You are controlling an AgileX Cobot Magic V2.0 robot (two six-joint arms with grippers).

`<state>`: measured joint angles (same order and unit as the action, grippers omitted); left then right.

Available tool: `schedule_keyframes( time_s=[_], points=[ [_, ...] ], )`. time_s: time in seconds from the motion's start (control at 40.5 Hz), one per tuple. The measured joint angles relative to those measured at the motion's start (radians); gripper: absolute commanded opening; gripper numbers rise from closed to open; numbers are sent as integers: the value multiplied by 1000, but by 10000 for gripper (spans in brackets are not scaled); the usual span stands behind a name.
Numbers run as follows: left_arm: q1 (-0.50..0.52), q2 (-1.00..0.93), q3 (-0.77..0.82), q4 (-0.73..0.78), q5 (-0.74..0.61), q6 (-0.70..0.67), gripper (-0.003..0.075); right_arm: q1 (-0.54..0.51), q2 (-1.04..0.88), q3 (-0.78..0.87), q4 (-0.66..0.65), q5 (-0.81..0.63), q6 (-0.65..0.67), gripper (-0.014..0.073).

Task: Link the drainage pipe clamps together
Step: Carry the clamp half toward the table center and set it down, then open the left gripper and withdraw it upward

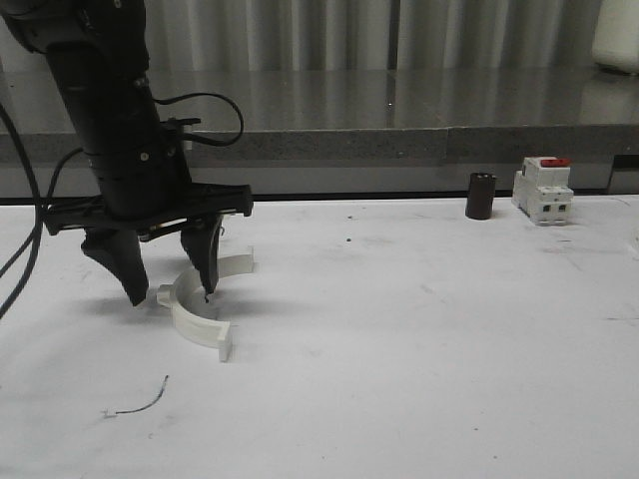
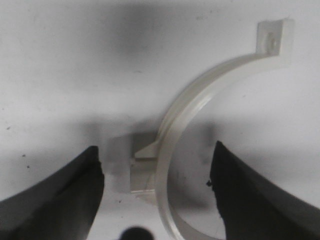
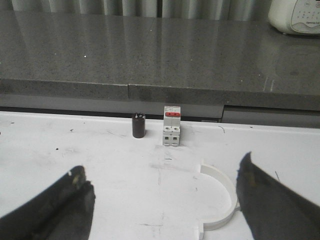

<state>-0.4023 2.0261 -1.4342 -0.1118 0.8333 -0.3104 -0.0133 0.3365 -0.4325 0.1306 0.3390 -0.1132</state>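
One drainage pipe clamp [image 1: 196, 315], a white half-ring with square end tabs, lies on the white table [image 1: 419, 349] at the left, its open side facing right. My left gripper [image 1: 172, 295] stands open right over it, one fingertip on each side of the arc's middle. In the left wrist view the arc [image 2: 172, 130] runs between the open fingers of the left gripper [image 2: 155, 148], a small stub at its side. In the right wrist view a second clamp [image 3: 225, 200] lies flat between the fingers of the open right gripper [image 3: 161, 165], close to one finger [image 3: 270, 200].
A white-and-red breaker block [image 1: 543, 190] and a short black cylinder [image 1: 481, 196] stand at the table's back right, also seen as the breaker [image 3: 171, 132] and the cylinder [image 3: 138, 125]. A thin dark wire [image 1: 142, 403] lies front left. A grey stone ledge [image 1: 399, 110] runs behind the table.
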Motion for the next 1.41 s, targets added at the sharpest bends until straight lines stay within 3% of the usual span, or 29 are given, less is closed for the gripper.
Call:
schedule_keyframes(
  time_s=[0.222,0.297,0.371,0.544,0.964,1.112,1.137,1.211,1.409],
  points=[
    [0,-32,-26,9,0,18,488,0,0,0,0,0,0,592],
    [-1,-68,-30,40,8,26,442,0,0,0,0,0,0,592],
    [-1,-114,-28,83,12,28,337,0,0,0,0,0,0,592],
    [5,-214,34,120,-33,30,-18,0,0,0,0,0,0,592],
    [143,-513,342,215,-131,34,-20,0,0,0,0,0,0,592],
    [134,-723,511,280,-211,69,-20,0,0,0,0,0,0,592],
    [119,-851,611,304,-300,79,-20,0,0,0,0,0,0,592],
    [108,-976,698,327,-386,80,-20,0,0,0,0,0,0,592],
    [103,-1283,880,367,-487,82,-20,0,0,0,0,0,0,592]
  ],
)
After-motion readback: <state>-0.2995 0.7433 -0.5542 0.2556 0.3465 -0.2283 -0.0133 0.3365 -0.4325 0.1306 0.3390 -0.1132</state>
